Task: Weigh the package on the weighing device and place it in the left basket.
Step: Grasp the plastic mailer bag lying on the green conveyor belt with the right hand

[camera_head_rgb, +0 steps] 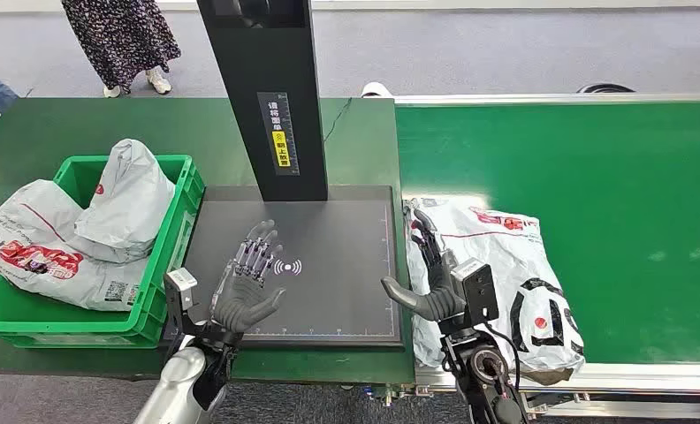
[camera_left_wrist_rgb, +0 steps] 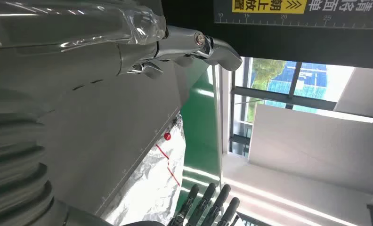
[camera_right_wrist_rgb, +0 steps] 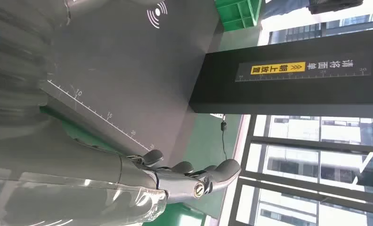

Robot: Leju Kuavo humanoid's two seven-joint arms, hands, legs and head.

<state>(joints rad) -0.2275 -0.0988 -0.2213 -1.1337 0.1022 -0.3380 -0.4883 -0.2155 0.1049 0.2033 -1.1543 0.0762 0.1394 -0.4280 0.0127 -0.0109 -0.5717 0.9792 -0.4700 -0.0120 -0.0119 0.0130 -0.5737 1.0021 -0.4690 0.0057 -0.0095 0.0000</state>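
Note:
A white plastic package [camera_head_rgb: 505, 283] with red and black print lies on the green conveyor belt [camera_head_rgb: 594, 177], just right of the dark weighing plate [camera_head_rgb: 329, 256]. My right hand [camera_head_rgb: 430, 274] is open, fingers spread, its fingers in the air above the package's left part and its thumb reaching over the plate's right rim. My left hand [camera_head_rgb: 249, 283] is open and hovers over the plate's left half, holding nothing. The package [camera_left_wrist_rgb: 158, 183] also appears past the plate's edge in the left wrist view. The green basket [camera_head_rgb: 165, 265] stands left of the plate.
Two white packages [camera_head_rgb: 81, 230] fill the green basket and spill over its left side. The scale's black column [camera_head_rgb: 267, 97] rises at the plate's far edge. A person [camera_head_rgb: 121, 35] stands beyond the green table.

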